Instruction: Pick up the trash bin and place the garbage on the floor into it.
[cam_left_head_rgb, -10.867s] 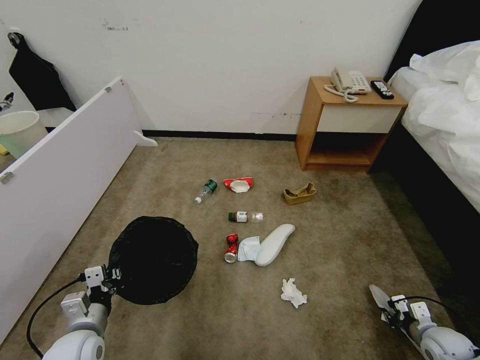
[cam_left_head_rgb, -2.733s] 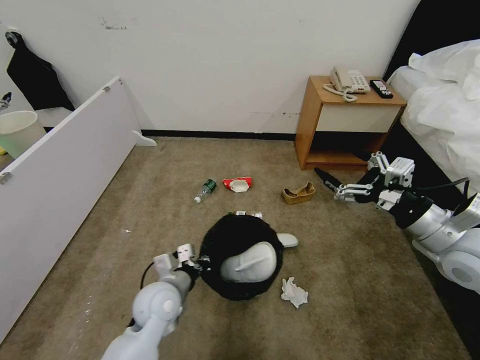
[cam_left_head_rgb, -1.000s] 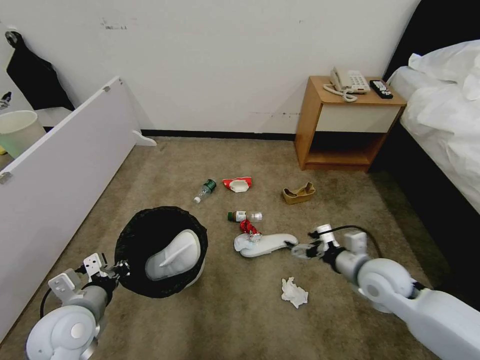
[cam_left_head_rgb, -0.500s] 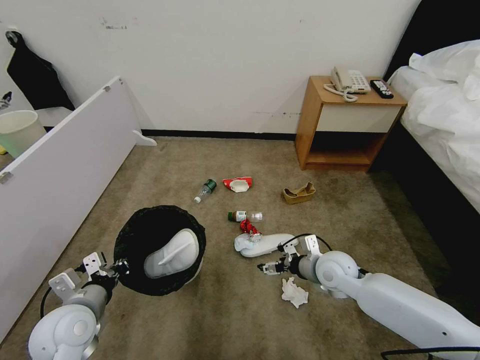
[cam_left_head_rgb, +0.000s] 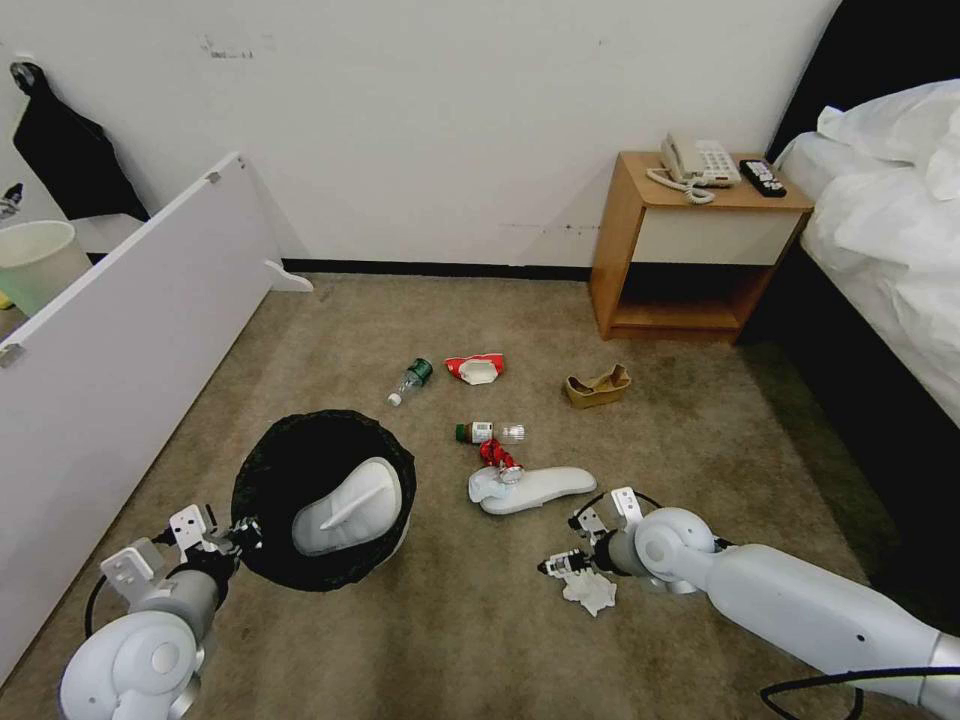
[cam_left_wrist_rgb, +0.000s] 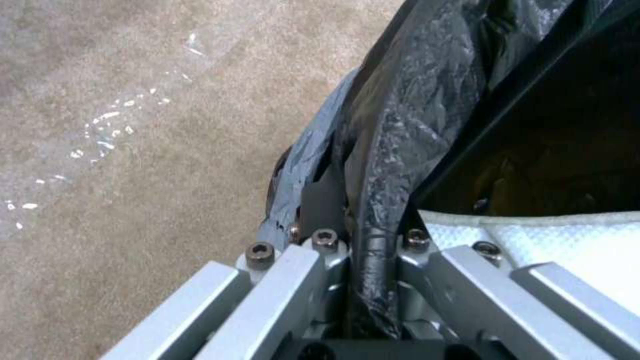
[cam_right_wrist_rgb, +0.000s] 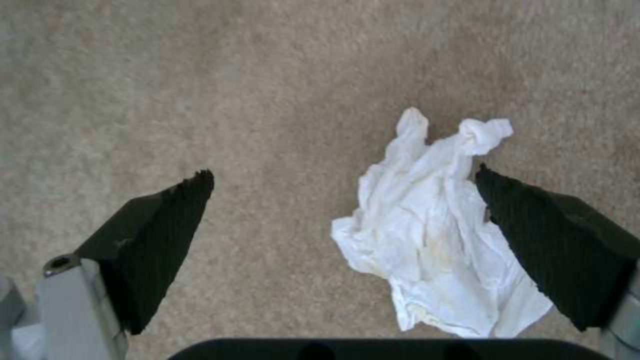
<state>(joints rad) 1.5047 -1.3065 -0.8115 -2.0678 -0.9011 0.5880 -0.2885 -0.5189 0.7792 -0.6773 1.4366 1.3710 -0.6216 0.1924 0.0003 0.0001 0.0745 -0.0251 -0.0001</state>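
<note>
Crumpled white tissue (cam_left_head_rgb: 590, 592) lay on the beige-brown short-pile carpet (cam_left_head_rgb: 700, 440) in the lower middle of the head view, with the right gripper (cam_left_head_rgb: 566, 566) directly above its upper-left edge. In the right wrist view the tissue (cam_right_wrist_rgb: 440, 235) sat off-centre between the spread black fingers (cam_right_wrist_rgb: 160, 240), touching or nearly touching one of them and well apart from the other; the jaws were released and held nothing. By my judgement the gripper needed a small shift toward that side before closing, so the wad would be centred.

At lower left, the small round white bin with its crinkled black bag (cam_left_head_rgb: 320, 500) stood on the carpet, a flat white slipper (cam_left_head_rgb: 345, 510) already inside. The left gripper (cam_left_head_rgb: 225, 540) was clenched on the bag-covered rim (cam_left_wrist_rgb: 373, 250). A second white slipper (cam_left_head_rgb: 535, 490), a red can (cam_left_head_rgb: 495, 455), two clear bottles, a red-and-white wrapper and a brown paper bag (cam_left_head_rgb: 598, 386) lay toward the frame's centre, not yet collected.
</note>
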